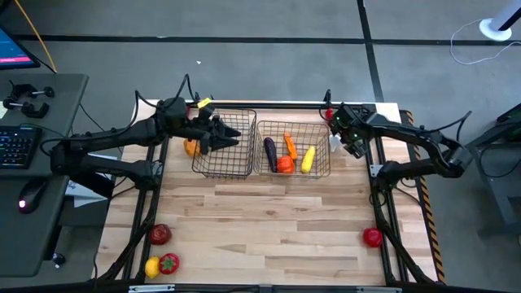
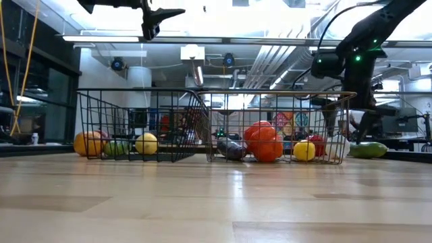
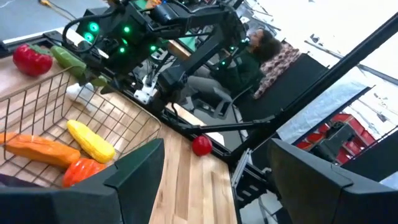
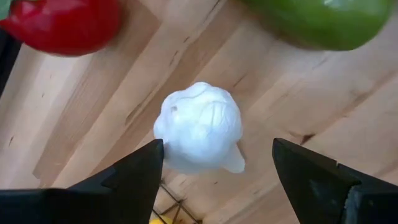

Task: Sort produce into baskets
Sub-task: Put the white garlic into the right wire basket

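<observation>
Two dark wire baskets stand side by side at the far middle of the table: the narrower one (image 1: 224,146) on the left, the wider one (image 1: 293,148) on the right. The wider one holds a purple eggplant (image 1: 269,153), an orange carrot (image 1: 290,145), a red-orange piece (image 1: 285,164) and a yellow piece (image 1: 308,159). My left gripper (image 1: 226,135) hangs open and empty high above the narrower basket (image 2: 160,17). My right gripper (image 4: 217,152) is open, pointing down just right of the wider basket. Its fingers stand on either side of a white bulb (image 4: 199,127) that rests on the table, and do not touch it.
A red piece (image 4: 62,25) and a green piece (image 4: 323,22) lie close beside the white bulb. An orange piece (image 1: 190,147) lies left of the narrower basket. Two red pieces (image 1: 159,234) (image 1: 168,262) and a yellow one (image 1: 151,267) lie near left, another red piece (image 1: 373,237) near right.
</observation>
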{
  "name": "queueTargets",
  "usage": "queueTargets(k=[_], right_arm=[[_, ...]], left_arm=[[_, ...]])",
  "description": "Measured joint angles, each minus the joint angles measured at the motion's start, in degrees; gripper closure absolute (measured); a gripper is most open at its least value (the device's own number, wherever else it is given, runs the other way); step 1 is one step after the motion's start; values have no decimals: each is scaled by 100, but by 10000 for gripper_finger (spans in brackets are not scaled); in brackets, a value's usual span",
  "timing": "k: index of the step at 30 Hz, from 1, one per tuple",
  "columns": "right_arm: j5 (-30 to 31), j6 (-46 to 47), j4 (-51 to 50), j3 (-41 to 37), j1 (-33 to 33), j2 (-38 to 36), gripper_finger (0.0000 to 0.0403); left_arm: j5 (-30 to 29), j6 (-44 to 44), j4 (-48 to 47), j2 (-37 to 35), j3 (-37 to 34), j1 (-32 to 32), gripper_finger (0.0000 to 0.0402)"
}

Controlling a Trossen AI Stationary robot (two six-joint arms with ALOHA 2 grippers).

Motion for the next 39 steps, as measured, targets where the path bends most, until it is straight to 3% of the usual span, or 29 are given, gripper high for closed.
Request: queueTargets(k=[11,19,26,39], right_arm=[[25,-28,363,-8,-1,555,111],[174,-567,533,-6,-90,366,111],[478,-432,241,-2,-378,-87,111],[627,-208,184,-2,-647,195,111]], left_arm=[[-2,-63,4,0,0,2,126],[-44,-57,22,0,0,1,126],[-48,47,32,0,0,1,126],[-48,0,28,0,0,0,126]])
